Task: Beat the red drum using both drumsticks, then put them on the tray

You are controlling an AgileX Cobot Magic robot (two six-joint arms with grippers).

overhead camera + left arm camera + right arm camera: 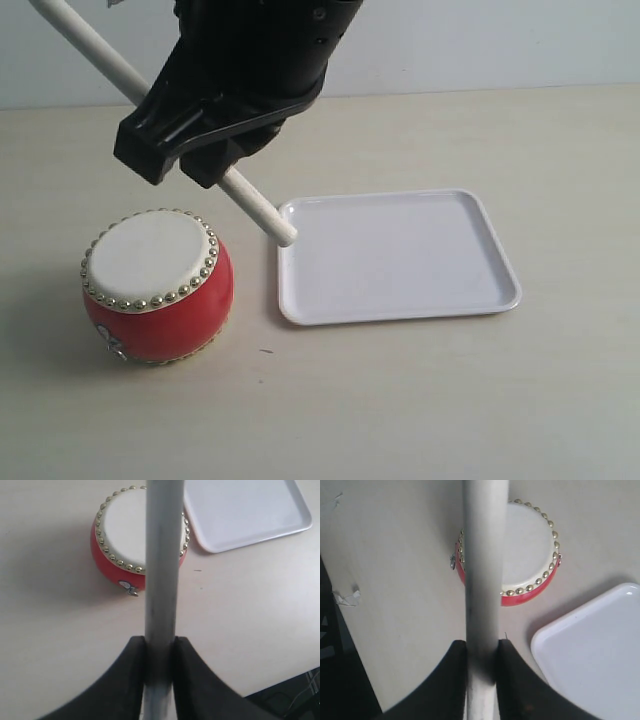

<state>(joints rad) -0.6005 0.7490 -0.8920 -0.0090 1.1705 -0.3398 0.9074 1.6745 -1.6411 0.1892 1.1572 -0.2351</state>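
The red drum (157, 285) stands upright at the left of the table, cream skin up. The white tray (400, 255) lies empty just to its right. High above the drum, my right gripper (185, 150) is shut on a pale drumstick (260, 210). The stick slants down, and its flat end hangs over the gap between drum and tray. In the right wrist view the gripper (160, 640) clamps the stick (162, 555), which crosses over the drum (122, 530). My left gripper is shut on the second drumstick (485, 555), above the drum (527, 550); it is out of the exterior view.
The table is pale beige with a wall behind it. The left wrist view shows the tray (245, 510) beyond the drum and a table edge (280, 680). The right wrist view shows the tray's corner (595, 650), a table edge (340, 630) and paper scraps (347, 597).
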